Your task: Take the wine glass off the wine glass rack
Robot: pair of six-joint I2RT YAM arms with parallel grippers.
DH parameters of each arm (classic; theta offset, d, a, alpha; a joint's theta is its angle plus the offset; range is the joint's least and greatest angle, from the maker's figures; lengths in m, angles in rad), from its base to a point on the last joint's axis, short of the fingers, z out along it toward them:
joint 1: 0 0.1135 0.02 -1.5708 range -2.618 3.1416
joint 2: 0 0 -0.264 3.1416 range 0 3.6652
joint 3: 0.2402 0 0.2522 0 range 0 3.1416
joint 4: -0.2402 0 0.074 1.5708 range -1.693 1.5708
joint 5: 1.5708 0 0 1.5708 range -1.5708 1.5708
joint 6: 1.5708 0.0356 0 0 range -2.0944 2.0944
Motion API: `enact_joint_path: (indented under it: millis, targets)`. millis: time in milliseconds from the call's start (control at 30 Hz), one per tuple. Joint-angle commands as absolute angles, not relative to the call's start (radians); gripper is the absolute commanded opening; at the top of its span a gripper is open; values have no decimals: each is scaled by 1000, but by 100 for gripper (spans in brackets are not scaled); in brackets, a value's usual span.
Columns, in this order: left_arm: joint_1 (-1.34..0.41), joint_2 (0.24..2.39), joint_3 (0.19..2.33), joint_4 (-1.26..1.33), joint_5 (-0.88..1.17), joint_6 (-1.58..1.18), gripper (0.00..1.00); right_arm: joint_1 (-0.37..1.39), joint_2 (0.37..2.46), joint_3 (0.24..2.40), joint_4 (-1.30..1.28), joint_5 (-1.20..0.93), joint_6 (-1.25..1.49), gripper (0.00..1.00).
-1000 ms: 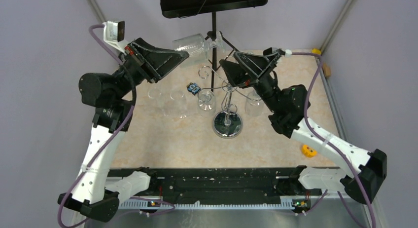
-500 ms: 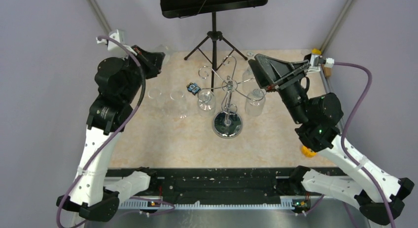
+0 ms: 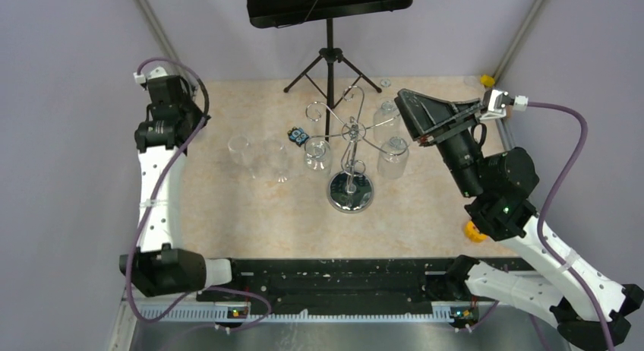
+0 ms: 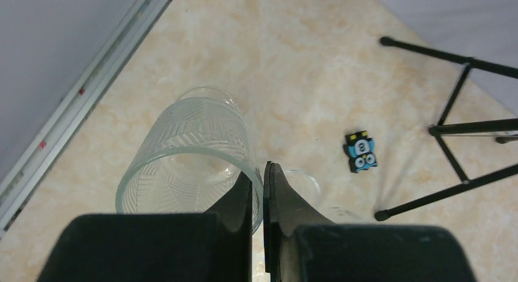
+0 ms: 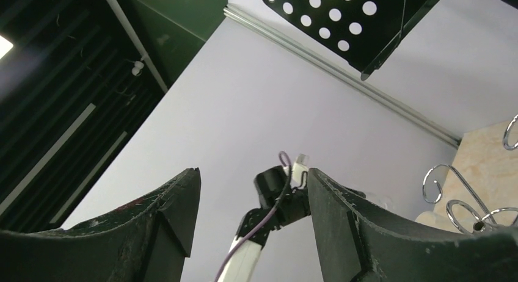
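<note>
The chrome wine glass rack (image 3: 351,191) stands mid-table, with three glasses still hanging bowl-down from its curled hooks (image 3: 393,157). In the left wrist view my left gripper (image 4: 261,178) is shut on the rim of a clear patterned wine glass (image 4: 189,154), one finger inside the bowl and one outside. From above, that arm sits at the far left edge (image 3: 163,112) and hides the glass. My right gripper (image 3: 410,119) hovers just right of the rack, open and empty. Its wrist view shows the rack's hooks (image 5: 452,184) at the right edge.
Two clear glasses (image 3: 258,153) stand on the table left of the rack. A small blue owl toy (image 3: 298,136) lies near them. The black tripod music stand (image 3: 328,55) is at the back. A yellow object (image 3: 476,232) lies near the right edge.
My left arm has swung from beside the rack back to the far left, carrying the glass. My right arm has pulled rightward off the rack's centre, its jaws narrowing slightly.
</note>
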State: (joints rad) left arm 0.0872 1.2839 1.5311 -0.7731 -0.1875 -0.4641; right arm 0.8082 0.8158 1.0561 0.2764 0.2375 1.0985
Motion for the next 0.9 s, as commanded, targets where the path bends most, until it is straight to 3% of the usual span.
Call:
enact_joint_path:
  millis: [0,267,467,867]
  targets:
    - [190,1351,1473,-744,-24,-510,0,800,764,1066,251,281,1042,65]
    - [207,1461,1416,-792,-124,-588,0,800,698,1037,209,357,997,64]
    - [208,1568,1447,-861,-82,-600,0,801,677,1022,199,377,988,63]
    - [210,1624,1373,-762,-5,-577,0,800,663,1020,174,381,980,63]
